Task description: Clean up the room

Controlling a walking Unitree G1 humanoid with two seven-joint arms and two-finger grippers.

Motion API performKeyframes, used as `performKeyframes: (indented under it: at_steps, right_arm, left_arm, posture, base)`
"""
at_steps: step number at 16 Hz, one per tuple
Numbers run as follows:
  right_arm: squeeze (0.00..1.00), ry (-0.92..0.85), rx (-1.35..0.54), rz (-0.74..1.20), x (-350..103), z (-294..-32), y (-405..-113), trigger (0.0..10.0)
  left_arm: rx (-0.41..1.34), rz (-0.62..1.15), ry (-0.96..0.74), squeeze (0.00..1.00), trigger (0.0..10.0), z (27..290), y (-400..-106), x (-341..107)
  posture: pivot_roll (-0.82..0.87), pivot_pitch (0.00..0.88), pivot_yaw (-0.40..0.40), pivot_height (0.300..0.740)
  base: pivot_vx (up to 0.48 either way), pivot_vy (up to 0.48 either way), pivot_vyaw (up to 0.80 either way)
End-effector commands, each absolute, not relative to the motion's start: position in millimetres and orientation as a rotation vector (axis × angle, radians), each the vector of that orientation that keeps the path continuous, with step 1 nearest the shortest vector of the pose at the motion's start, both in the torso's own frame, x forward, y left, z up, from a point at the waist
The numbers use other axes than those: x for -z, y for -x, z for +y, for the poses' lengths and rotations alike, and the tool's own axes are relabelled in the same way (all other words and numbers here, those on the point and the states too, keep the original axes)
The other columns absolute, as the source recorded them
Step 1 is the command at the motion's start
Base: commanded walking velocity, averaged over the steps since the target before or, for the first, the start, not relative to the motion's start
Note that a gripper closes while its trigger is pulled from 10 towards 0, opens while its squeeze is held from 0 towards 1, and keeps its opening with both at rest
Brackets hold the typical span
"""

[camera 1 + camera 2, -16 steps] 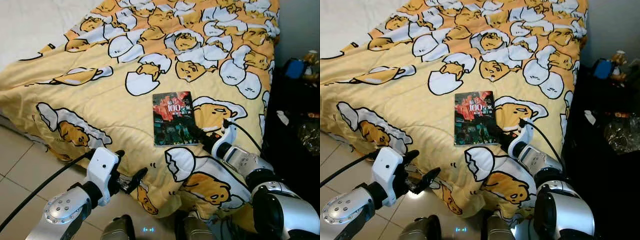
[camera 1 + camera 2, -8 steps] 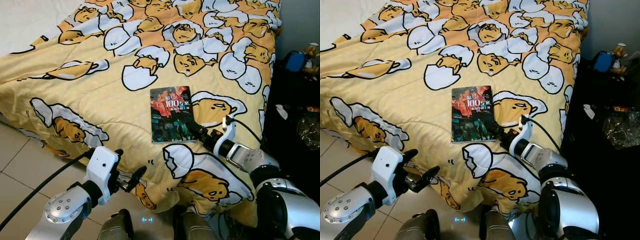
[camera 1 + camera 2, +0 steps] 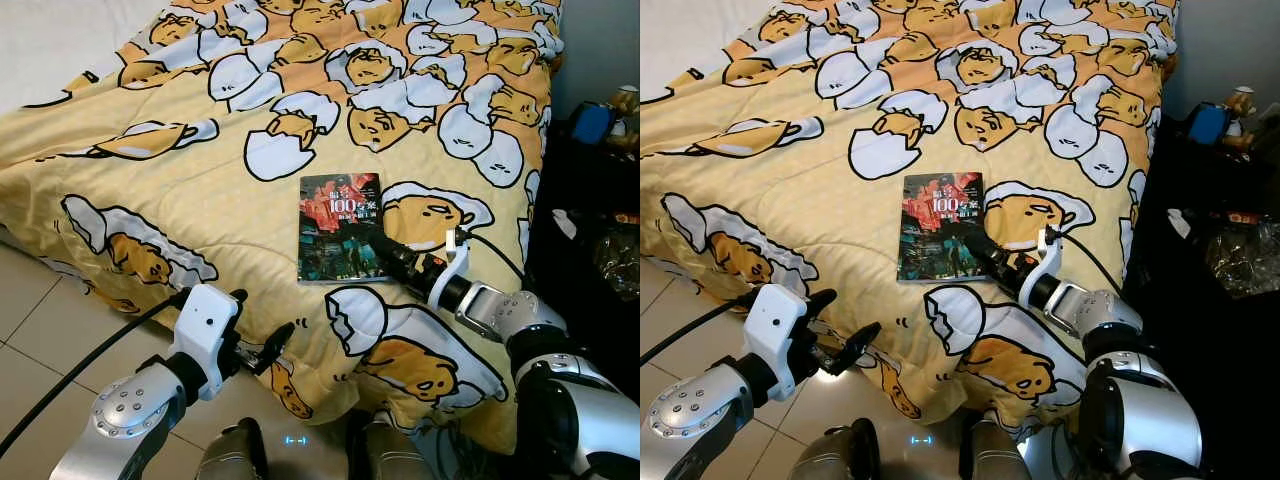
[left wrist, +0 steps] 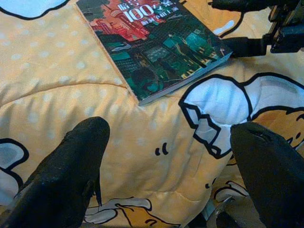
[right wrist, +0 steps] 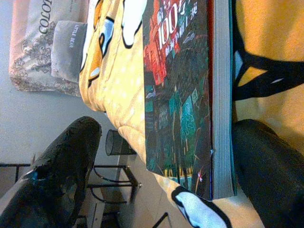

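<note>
On the bedspread (image 3: 200, 200), right end effector (image 3: 385, 250) partly covers book (image 3: 335, 225).

The bed (image 3: 120, 215) takes up most of the head views, spread with a yellow-orange blanket (image 3: 200, 200) printed all over with cartoon eggs and cracked white shells. One book (image 3: 340, 241) lies flat on the blanket near the bed's near edge, dark cover up, red and green artwork with white "100" lettering. The blanket drapes over that near edge toward the pale tiled floor (image 3: 40, 340). White sheet (image 3: 60, 40) shows at the far left corner.
</note>
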State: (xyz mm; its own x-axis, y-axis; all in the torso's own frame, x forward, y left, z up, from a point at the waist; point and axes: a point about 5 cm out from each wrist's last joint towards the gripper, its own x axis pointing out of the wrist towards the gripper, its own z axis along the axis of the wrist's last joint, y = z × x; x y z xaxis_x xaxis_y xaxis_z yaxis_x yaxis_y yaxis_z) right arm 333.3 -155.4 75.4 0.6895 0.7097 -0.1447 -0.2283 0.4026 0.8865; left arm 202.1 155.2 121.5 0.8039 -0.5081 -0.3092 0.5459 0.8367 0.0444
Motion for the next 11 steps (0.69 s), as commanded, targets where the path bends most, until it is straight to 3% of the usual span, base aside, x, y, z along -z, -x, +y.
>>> performKeyframes:
  at_steps: [1, 6, 11]
  right_arm:
    - [0.00, -0.989, -0.644, 0.561, -75.0, -153.7, -332.4, 10.0]
    - [0.00, -0.775, -0.473, 0.702, -41.3, -146.3, -321.2, 10.0]
    - [0.00, -0.737, -0.470, 0.781, -25.4, -132.2, -309.8, 10.0]
  left_arm:
    - [0.559, 0.302, -0.129, 0.00, 10.0, 155.8, -199.8, -118.7]
    - [0.561, 0.314, -0.134, 0.00, 10.0, 153.4, -198.6, -115.4]
    - [0.565, 0.325, -0.138, 0.00, 10.0, 153.9, -198.4, -114.0]
  posture:
    - [-0.11, 0.236, -0.059, 0.740]
    - [-0.11, 0.241, -0.056, 0.740]
    - [-0.10, 0.251, -0.052, 0.740]
  base:
    - [0.000, 0.000, 0.00]
    - [0.000, 0.000, 0.00]
    - [0.000, 0.000, 0.00]
